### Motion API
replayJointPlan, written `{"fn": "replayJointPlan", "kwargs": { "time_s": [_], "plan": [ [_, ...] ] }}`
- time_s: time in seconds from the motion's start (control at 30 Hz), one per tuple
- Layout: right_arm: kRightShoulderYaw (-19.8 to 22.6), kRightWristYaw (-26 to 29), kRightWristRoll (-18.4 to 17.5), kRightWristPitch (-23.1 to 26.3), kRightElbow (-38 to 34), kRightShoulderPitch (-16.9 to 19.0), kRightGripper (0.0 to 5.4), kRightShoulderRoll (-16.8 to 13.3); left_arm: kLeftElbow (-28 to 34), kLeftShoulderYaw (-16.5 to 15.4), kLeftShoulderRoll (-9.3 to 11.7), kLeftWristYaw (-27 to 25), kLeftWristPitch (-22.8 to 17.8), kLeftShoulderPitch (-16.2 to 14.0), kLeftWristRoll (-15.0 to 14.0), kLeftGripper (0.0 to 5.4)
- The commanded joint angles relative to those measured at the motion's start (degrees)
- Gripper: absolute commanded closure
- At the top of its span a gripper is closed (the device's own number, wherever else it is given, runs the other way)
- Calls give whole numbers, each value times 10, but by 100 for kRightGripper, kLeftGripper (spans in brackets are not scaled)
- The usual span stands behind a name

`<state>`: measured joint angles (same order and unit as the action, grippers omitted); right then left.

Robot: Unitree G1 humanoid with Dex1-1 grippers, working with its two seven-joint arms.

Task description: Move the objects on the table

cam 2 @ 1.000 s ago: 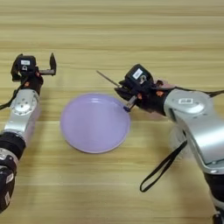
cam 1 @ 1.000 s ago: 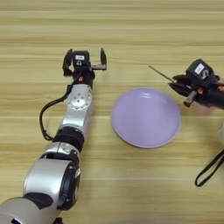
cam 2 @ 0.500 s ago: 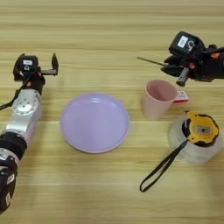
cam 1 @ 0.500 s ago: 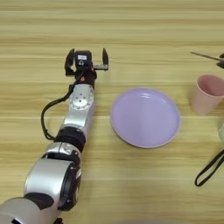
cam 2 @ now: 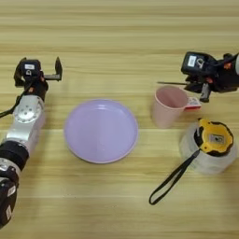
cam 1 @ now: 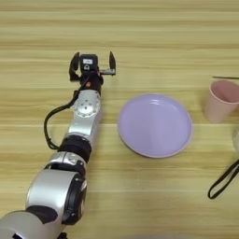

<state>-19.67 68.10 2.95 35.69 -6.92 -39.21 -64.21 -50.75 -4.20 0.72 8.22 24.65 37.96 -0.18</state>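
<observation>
Left eye view: left pincer (cam 1: pixel 92 63) parked above the light wooden desk (cam 1: pixel 140 28), fingers apart, empty; round lavender plate (cam 1: pixel 155 124) at centre; pink cup (cam 1: pixel 221 100) at right edge.
Right eye view: right pincer (cam 2: pixel 198 83) clamped on the small orange-handled screwdriver (cam 2: pixel 186 85), shaft over the cup; yellow-black gadget with long black strap (cam 2: pixel 213 137) atop the clear wide tape roll (cam 2: pixel 207 151).
Step, judged: carrying the screwdriver; next, lowering it tip-first into the cup, then releasing.

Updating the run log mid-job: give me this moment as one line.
left gripper: open, idle above table | right gripper: shut on screwdriver, tip over pink cup | lavender plate: centre | yellow-black gadget: on tape roll
</observation>
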Motion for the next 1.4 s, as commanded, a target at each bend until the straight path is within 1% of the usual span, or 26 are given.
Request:
{"fn": "replayJointPlan", "kwargs": {
  "time_s": [0.03, 0.13, 0.33, 0.57, 1.03, 1.4],
  "plan": [
    [-10, 18, 26, -15, 17, -27, 455, 5, 8, 2, -2, 3, -10, -1, 7, 0],
    [-14, 28, 40, -25, 25, -30, 455, 3, 8, 2, -2, 3, -11, -1, 7, 0],
    [-12, 40, 60, -32, 33, -33, 455, 11, 7, 2, -2, 3, -10, -2, 7, 0],
    [-6, 51, 69, -34, 25, -20, 455, 7, 8, 2, -2, 3, -11, -2, 7, 0],
    [-24, 66, 104, -47, 29, -14, 455, 19, 13, 3, -2, 3, -13, -4, 8, 0],
    [-35, 73, 122, -53, 26, -5, 455, 28, 18, 4, -5, 6, -15, -6, 8, 0]
  ]
}}
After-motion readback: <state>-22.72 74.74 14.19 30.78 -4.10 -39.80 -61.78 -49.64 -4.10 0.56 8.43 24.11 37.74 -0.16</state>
